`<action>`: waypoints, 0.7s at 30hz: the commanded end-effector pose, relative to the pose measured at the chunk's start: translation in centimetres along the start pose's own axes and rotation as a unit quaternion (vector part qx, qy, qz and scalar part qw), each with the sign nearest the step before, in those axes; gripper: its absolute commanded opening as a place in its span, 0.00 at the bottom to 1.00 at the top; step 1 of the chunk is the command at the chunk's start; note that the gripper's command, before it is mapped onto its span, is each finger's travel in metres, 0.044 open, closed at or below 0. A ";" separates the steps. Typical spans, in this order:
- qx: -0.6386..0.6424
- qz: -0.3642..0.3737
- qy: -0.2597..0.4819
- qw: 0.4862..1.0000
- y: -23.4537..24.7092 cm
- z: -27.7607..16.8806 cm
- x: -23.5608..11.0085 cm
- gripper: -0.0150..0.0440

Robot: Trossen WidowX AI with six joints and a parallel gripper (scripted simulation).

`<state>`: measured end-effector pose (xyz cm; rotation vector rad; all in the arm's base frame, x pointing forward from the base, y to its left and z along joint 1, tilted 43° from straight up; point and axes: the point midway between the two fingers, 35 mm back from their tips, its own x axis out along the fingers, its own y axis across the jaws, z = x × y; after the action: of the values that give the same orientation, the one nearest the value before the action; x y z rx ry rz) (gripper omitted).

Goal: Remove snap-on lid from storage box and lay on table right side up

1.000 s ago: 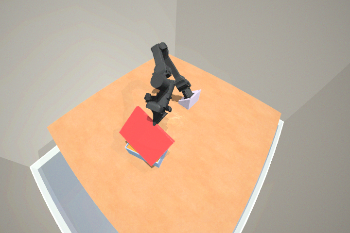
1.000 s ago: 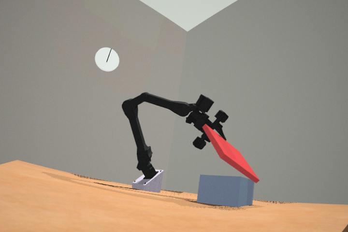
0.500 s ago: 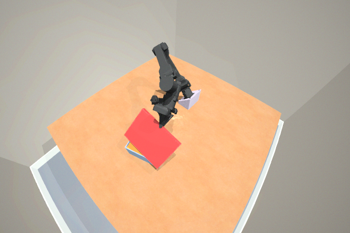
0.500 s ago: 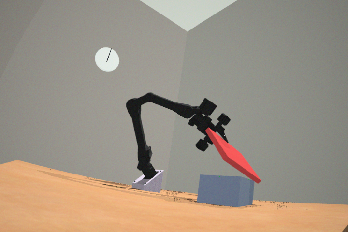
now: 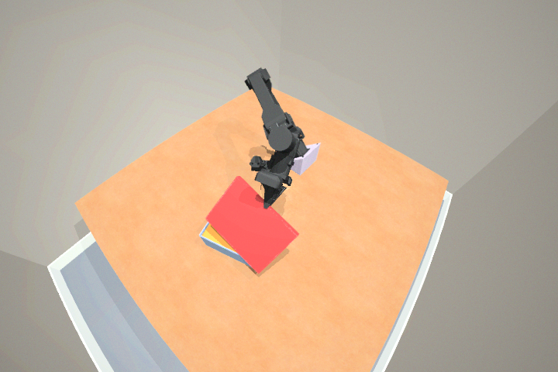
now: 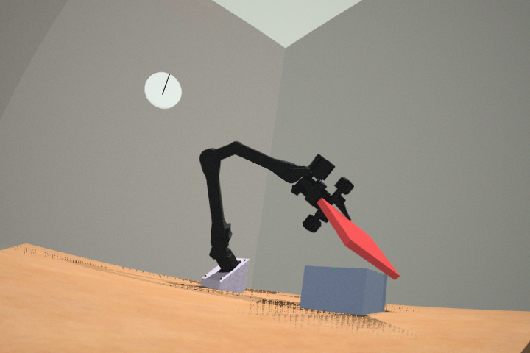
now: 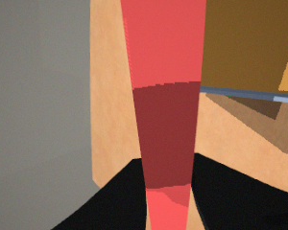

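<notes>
Clearly the lid is off its seat, so the step in hand is the carry and the lay-down, and the care lies in how that is done.

Left of centre in the exterior view, the arm's base wedge (image 6: pixel 237 278) sits on the table (image 6: pixel 86 307), and the arm arches up and right from it. Right of centre, the gripper (image 6: pixel 322 203) is clamped on one edge of the red lid (image 6: pixel 357 239), which hangs from it at a steep slant, high end in the jaws, low corner reaching down to the right. That low corner looks just beside or just above the far top edge of the blue storage box (image 6: pixel 342 289); I cannot tell whether they touch. In the top view the lid (image 5: pixel 251 225) covers most of the box (image 5: pixel 220 245), with the yellow inside showing at the lower left of it.

My advice, judged from this pose:
- Lift a little more first, so the low corner clears the rim and cannot drag the box.
- Carry the lid sideways to bare table well apart from the box.
- Level the wrist on the way down; a one-edge grip leaves the far end free to sag or swing, so move slowly.
- Set the low edge down first, lower the rest flat, red face up, then release.
</notes>
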<state>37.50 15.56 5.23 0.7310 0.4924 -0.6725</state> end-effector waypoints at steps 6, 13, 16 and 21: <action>0.001 0.002 0.001 1.000 0.2 -2.0 -0.2 0.25; 0.002 0.002 0.002 1.000 0.2 -3.4 -0.2 0.25; 0.002 0.002 0.002 1.000 0.2 -4.0 -0.2 0.25; 0.002 0.002 0.002 1.000 0.2 -5.0 -0.2 0.25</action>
<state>36.48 18.53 2.20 0.7252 0.5035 -0.6768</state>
